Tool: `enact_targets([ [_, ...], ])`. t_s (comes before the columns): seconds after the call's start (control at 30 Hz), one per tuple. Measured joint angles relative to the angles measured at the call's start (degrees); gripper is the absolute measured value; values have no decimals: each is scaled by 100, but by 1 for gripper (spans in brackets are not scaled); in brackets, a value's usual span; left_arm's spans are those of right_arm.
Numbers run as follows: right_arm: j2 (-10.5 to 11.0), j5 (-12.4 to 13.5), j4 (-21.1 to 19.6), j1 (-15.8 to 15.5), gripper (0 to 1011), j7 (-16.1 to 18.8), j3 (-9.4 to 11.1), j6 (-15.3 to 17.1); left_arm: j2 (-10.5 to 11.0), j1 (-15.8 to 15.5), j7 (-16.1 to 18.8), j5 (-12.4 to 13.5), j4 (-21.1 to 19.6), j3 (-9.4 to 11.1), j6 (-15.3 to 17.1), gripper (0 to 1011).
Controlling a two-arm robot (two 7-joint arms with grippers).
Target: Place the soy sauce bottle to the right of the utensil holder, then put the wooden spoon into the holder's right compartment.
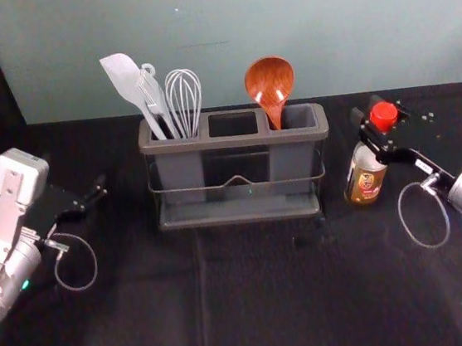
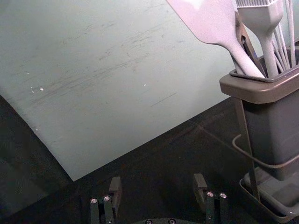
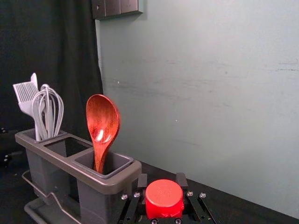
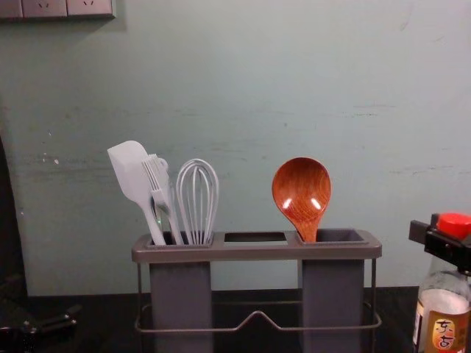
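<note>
The right gripper (image 1: 377, 109) is at the neck of the soy sauce bottle (image 1: 366, 176), right of the utensil holder (image 1: 235, 141). In the right wrist view, the right gripper (image 3: 162, 181) has its fingers closed in on both sides below the red cap (image 3: 164, 198). Upright in the chest view, the bottle (image 4: 443, 320) stands apart from the holder. The wooden spoon (image 4: 302, 193) rests bowl-up in the holder's right compartment, its lower handle hidden. Left of the holder is the left gripper (image 1: 85, 198); in its wrist view the left gripper (image 2: 156, 186) is open and holds nothing.
A white spatula (image 4: 132, 173), a brush (image 4: 160, 184) and a whisk (image 4: 197, 198) stand in the holder's left compartment. The wall (image 1: 224, 40) rises close behind the holder. Dark cloth covers the table (image 1: 254, 304) in front.
</note>
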Motion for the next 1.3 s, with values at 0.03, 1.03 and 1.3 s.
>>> enact_targets([
  [0.03,-4,-11,12,7,375,1,-11,0,0,0,0,0,0,0,0,1005],
  [1.03,-43,-32,180,51,403,41,-87,-38,0,0,0,0,0,0,0,1005],
  [1.3,-40,-32,174,47,660,39,-83,-37,0,0,0,0,0,0,0,1005],
])
